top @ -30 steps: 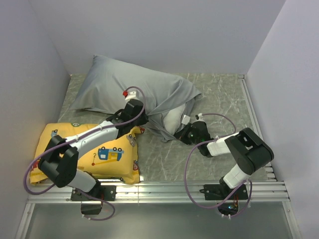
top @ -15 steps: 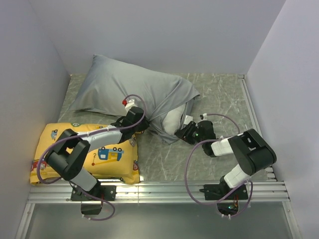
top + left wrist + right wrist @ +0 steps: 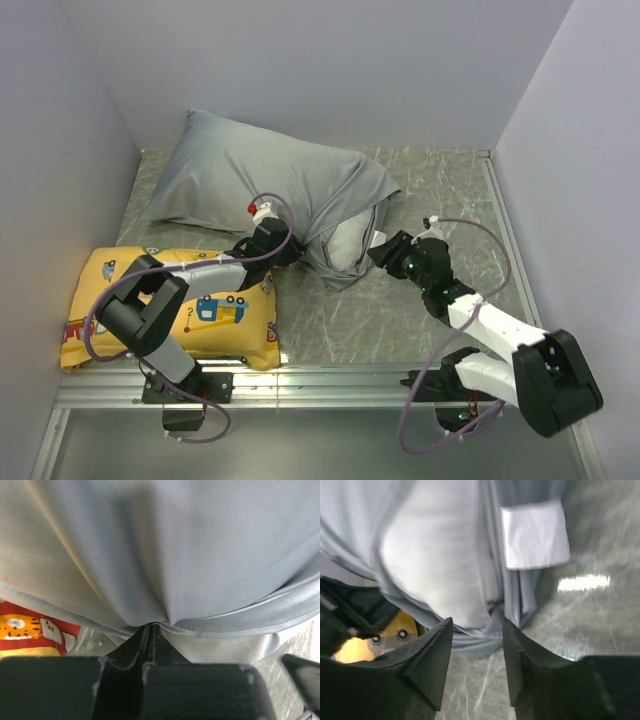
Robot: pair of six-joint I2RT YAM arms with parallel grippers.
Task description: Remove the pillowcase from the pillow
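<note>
The grey pillowcase (image 3: 270, 180) lies across the back of the table with its open end bunched at the right. The white pillow (image 3: 348, 243) bulges out of that open end. My left gripper (image 3: 288, 252) is shut on a fold of the pillowcase's near edge; in the left wrist view its jaws (image 3: 151, 626) pinch the grey pillowcase (image 3: 175, 555). My right gripper (image 3: 385, 255) is open at the pillow's bare end. In the right wrist view my right gripper (image 3: 477, 622) has its jaws on either side of the pillowcase hem (image 3: 480, 642), below the pillow (image 3: 435, 560) and its tag (image 3: 535, 532).
A yellow cushion with cartoon vehicles (image 3: 170, 310) lies at the near left, under the left arm, and shows in the left wrist view (image 3: 25, 630). Grey walls enclose the back and both sides. A metal rail (image 3: 320, 385) runs along the near edge.
The right arm has swung out to the right and stretched, with its gripper staying at the pillow's open end. The left gripper has moved slightly nearer with the fabric.
</note>
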